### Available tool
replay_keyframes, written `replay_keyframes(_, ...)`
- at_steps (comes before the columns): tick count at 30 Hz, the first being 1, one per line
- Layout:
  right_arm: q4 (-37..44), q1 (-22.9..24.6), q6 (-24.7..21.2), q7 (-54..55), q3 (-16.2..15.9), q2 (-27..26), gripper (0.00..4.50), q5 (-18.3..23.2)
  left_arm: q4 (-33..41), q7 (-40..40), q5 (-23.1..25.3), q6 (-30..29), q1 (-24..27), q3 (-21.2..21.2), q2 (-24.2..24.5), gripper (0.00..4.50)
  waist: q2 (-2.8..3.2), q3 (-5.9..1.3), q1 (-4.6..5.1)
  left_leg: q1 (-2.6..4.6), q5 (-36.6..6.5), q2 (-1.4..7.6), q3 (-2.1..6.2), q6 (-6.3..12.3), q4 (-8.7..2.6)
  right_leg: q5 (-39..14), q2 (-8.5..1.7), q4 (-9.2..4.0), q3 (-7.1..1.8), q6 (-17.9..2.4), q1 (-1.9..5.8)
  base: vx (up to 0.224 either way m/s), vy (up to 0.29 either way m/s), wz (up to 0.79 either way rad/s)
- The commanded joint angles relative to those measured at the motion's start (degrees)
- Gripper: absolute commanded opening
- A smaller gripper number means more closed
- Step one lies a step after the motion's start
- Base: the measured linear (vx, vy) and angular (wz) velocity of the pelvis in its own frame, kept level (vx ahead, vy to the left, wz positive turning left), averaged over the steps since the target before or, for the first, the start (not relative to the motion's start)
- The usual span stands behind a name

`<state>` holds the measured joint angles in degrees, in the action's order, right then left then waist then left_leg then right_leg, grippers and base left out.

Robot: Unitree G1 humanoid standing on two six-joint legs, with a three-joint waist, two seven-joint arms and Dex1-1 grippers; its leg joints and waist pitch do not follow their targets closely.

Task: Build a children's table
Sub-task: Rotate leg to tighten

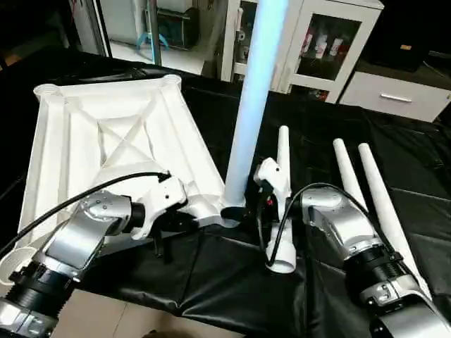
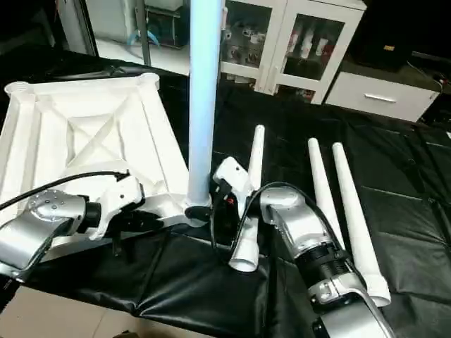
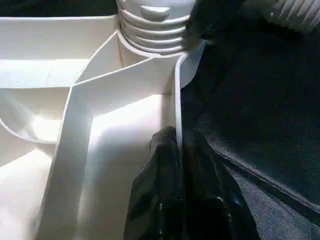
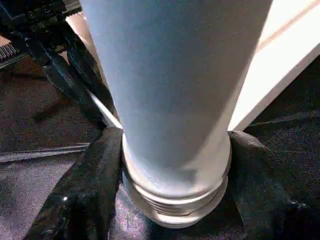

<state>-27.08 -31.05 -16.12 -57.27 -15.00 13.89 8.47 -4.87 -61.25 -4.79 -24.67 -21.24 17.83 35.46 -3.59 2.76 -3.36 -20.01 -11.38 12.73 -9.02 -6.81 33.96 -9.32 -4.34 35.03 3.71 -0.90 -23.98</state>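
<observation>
Right pincer (image 4: 175, 200) clasps the upright leg (image 1: 254, 105) seated in the tabletop (image 1: 106, 134) socket.

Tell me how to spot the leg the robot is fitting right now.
Find the white tabletop lying ribs-up on the black table. At its near right corner one leg stands upright in a socket. The other three legs lie flat to its right.
</observation>
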Motion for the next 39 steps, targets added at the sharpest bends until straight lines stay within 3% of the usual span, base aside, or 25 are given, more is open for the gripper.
replay_keyframes(1,0.3,0.6,0.2,0.8,0.3,-0.3,2.76,0.0,2.2,-1.5,-0.7,0.2,-0.1,0.7,-0.4,0.00,1.50,-3.60,0.12,0.25,-10.4,0.16,-0.81,-0.63,-4.32,-8.0,-2.47,-2.95,-2.25,-12.5,3.41,0.000,0.000,0.00)
replay_keyframes(5,-2.7,0.3,0.7,6.7,1.3,-2.9,2.73,-1.4,1.6,1.0,-0.3,-0.8,-0.2,0.3,-1.9,0.00,1.44,-3.36,0.29,0.25,-12.7,0.17,-0.77,-1.22,-4.48,-12.0,-2.54,-3.37,-2.25,-11.7,3.28,0.000,0.000,0.00)
replay_keyframes(6,-4.5,0.1,0.8,11.0,1.9,-5.1,2.72,-2.0,-0.6,4.9,0.7,-1.8,-1.4,-0.2,-4.3,0.00,1.53,-3.28,0.46,0.25,-13.4,0.18,-0.78,-1.62,-4.51,-13.4,-2.60,-3.47,-2.34,-11.4,3.05,0.000,0.000,0.00)
replay_keyframes(12,-10.3,-0.7,0.9,22.8,2.8,-11.0,2.72,-4.2,-6.7,14.4,3.1,-3.8,-5.2,-1.3,-10.5,0.00,1.11,-3.13,0.81,0.31,-16.0,-0.12,-0.54,-2.13,-4.55,-22.5,-2.75,-4.54,-2.27,-8.0,2.79,0.000,0.000,0.00)
replay_keyframes(15,-17.1,-3.3,2.6,34.3,5.0,-15.4,2.72,-5.5,-9.9,19.4,4.3,-5.5,-7.8,-2.0,-14.2,0.00,1.33,-3.08,1.21,0.35,-17.7,-0.20,-0.28,-2.68,-4.59,-26.6,-2.88,-5.00,-2.06,-6.4,2.57,0.000,0.000,0.00)
replay_keyframes(20,-27.0,-7.9,5.4,50.5,9.4,-21.6,2.72,-5.6,-17.1,28.7,6.8,-6.9,-12.8,-3.6,-20.0,0.00,1.41,-3.16,1.72,0.60,-18.9,-0.40,-0.28,-2.87,-4.49,-26.2,-2.63,-5.11,-1.96,-5.8,2.01,0.000,0.000,0.00)
replay_keyframes(21,-28.6,-8.8,6.0,52.5,10.3,-22.8,2.72,-5.2,-18.5,30.5,7.0,-7.0,-13.7,-4.1,-21.1,0.00,1.31,-3.44,1.66,0.82,-18.2,-0.40,-0.41,-2.83,-4.39,-23.5,-2.65,-4.95,-2.17,-6.2,1.94,0.000,0.000,0.00)
replay_keyframes(23,-30.9,-9.9,7.5,55.0,10.8,-24.5,2.72,-5.3,-20.2,32.6,7.3,-7.0,-14.7,-4.5,-22.4,0.00,1.25,-3.34,1.42,0.76,-17.8,-0.43,-0.49,-2.34,-4.47,-20.8,-2.47,-4.67,-2.15,-6.9,1.94,0.000,0.000,0.00)
replay_keyframes(24,-31.7,-10.3,8.2,55.5,10.7,-25.1,2.72,-5.5,-20.6,33.2,7.5,-6.9,-15.0,-4.7,-22.7,0.00,1.23,-3.56,1.29,0.35,-16.3,-0.36,-0.49,-1.79,-4.48,-18.2,-2.60,-4.37,-2.20,-7.3,2.38,0.000,0.000,0.00)
replay_keyframes(25,-32.6,-10.7,9.3,56.0,10.7,-25.9,2.72,-5.8,-20.8,33.4,7.7,-6.9,-15.1,-4.6,-22.9,0.00,1.23,-3.56,1.20,0.35,-15.9,-0.35,-0.56,-1.65,-4.46,-17.4,-2.62,-4.31,-2.23,-7.4,2.34,0.000,0.000,0.00)
replay_keyframes(27,-33.8,-11.3,11.1,55.0,11.0,-27.5,2.72,-5.4,-20.3,33.3,7.8,-7.1,-14.6,-4.6,-22.9,0.00,1.25,-3.55,1.13,0.17,-15.0,-0.36,-0.61,-1.08,-4.47,-15.8,-2.58,-4.10,-2.29,-8.0,2.49,0.000,0.000,0.00)
replay_keyframes(28,-34.2,-11.6,11.7,54.9,11.4,-27.9,2.72,-5.1,-19.9,32.9,7.9,-7.1,-14.4,-4.5,-22.7,0.00,0.67,-3.55,1.17,-0.16,-14.8,-0.33,-0.65,-0.68,-4.52,-16.5,-2.61,-4.19,-2.20,-7.8,2.68,0.000,0.000,0.00)
replay_keyframes(30,-34.4,-11.8,12.1,55.2,11.7,-28.0,2.72,-5.1,-19.6,32.7,7.8,-7.2,-14.1,-4.5,-22.6,0.00,1.04,-3.54,1.07,-0.18,-14.3,-0.31,-0.62,-0.57,-4.52,-16.9,-2.76,-4.12,-2.30,-7.6,2.67,0.000,0.000,0.00)
replay_keyframes(32,-35.0,-13.0,13.6,52.0,13.8,-27.3,2.72,-3.3,-18.5,31.4,7.8,-6.8,-13.1,-4.4,-21.3,0.00,0.97,-3.47,1.10,-0.06,-15.5,-0.29,-0.62,-0.56,-4.58,-18.6,-2.75,-4.32,-2.26,-7.2,2.55,0.000,0.000,0.00)
replay_keyframes(33,-34.8,-13.1,13.6,51.2,14.0,-27.1,3.28,-2.9,-18.2,30.9,7.8,-6.5,-12.8,-4.3,-21.0,0.00,0.99,-3.51,1.13,-0.22,-15.9,-0.27,-0.52,-0.49,-4.61,-19.3,-2.87,-4.32,-2.26,-7.0,2.70,0.000,0.000,0.00)
replay_keyframes(35,-32.7,-13.3,13.5,47.0,14.7,-25.2,3.42,-1.1,-16.0,27.3,7.7,-3.3,-11.2,-3.1,-18.8,0.00,1.10,-3.53,1.19,-0.26,-16.0,-0.13,-0.36,-0.32,-4.68,-19.3,-2.97,-4.32,-2.23,-7.0,2.74,0.000,0.000,0.00)
replay_keyframes(37,-29.1,-12.5,12.4,41.0,13.6,-22.7,3.61,-0.3,-13.3,23.5,7.6,-2.6,-9.3,-1.7,-16.4,0.00,1.15,-3.72,1.75,-1.04,-13.9,-0.15,-0.23,-0.08,-4.75,-16.8,-2.92,-3.91,-2.23,-7.5,3.36,0.000,0.000,0.00)
replay_keyframes(39,-28.4,-12.3,12.0,39.6,13.3,-22.1,3.85,-0.2,-12.7,22.5,7.6,-2.0,-8.9,-1.3,-15.8,0.00,1.38,-3.62,1.90,-0.72,-12.8,-0.03,-0.42,0.08,-4.67,-14.6,-2.85,-3.88,-2.26,-8.7,3.00,0.000,0.000,0.00)
